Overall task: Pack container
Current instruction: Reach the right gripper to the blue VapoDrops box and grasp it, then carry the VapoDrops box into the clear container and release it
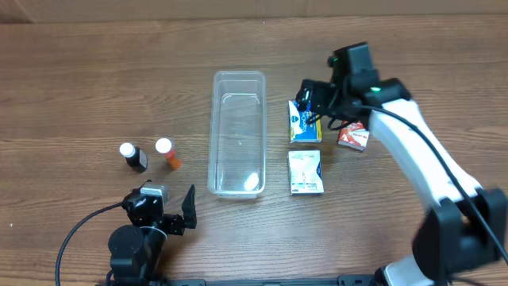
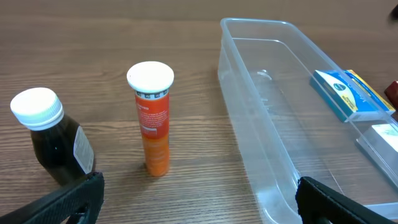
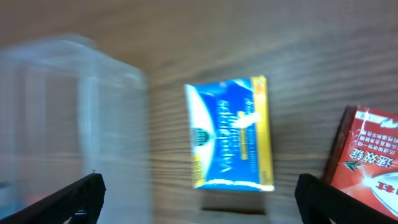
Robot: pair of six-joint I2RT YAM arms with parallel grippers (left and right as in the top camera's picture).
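Note:
The clear plastic container (image 1: 236,133) lies empty mid-table; it also shows in the left wrist view (image 2: 273,112) and blurred in the right wrist view (image 3: 68,118). A blue and yellow box (image 1: 302,123) lies just right of it, seen too in the right wrist view (image 3: 231,134). My right gripper (image 1: 311,102) is open above this box, holding nothing. A white box (image 1: 305,172) and a red box (image 1: 354,137) lie nearby. An orange tube (image 1: 167,152) and a dark bottle (image 1: 133,156) stand left of the container. My left gripper (image 1: 168,213) is open and empty near the front edge.
The red box also shows at the right edge of the right wrist view (image 3: 367,155). The orange tube (image 2: 152,118) and dark bottle (image 2: 53,143) stand just ahead of my left fingers. Black cables run from both arms at the front edge.

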